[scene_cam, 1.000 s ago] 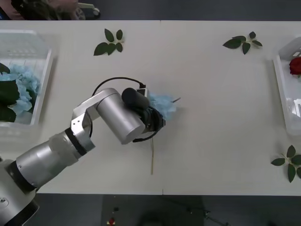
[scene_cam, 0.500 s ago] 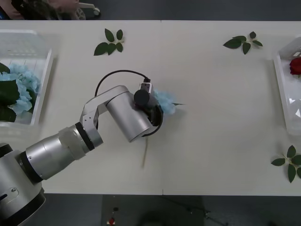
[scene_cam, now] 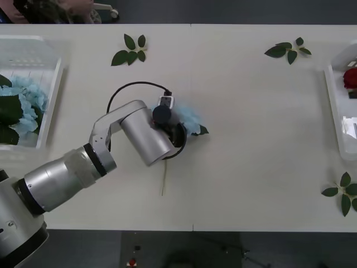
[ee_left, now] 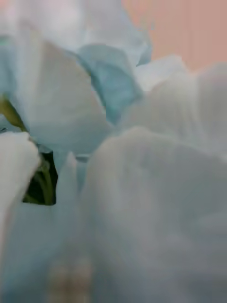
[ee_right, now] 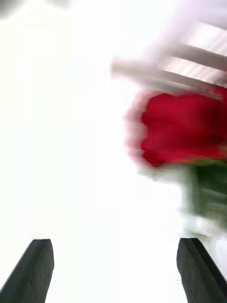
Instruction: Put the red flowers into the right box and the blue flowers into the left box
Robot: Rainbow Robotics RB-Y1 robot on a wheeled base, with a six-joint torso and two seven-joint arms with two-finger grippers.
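Lying on the pale matte table (scene_cam: 251, 139), near its middle, is a blue flower (scene_cam: 188, 119): a fluffy cluster of soft sky-blue petals with a thin straw-coloured stem (scene_cam: 164, 181) that runs toward the near edge and one dark leaf at its side. The left gripper (scene_cam: 177, 135) is down at this bloom, its fingers closed; in the left wrist view the petals (ee_left: 113, 156) are pressed very close. The left arm (scene_cam: 83, 167) is smooth silver metal, bent at the elbow, with a black cable looping over the wrist.

The left box (scene_cam: 53, 89), translucent white plastic, stands at the table's far left and holds more blue flowers (scene_cam: 25, 103) with big green leaves. The right box (scene_cam: 334, 106) stands at the right edge with a deep red rose (scene_cam: 350, 78) inside. In the right wrist view the right gripper (ee_right: 116, 270) hangs above this rose (ee_right: 182, 128), its two black fingers (ee_right: 33, 270) wide apart.

Loose green leaf sprigs (scene_cam: 129, 50) lie on the table.
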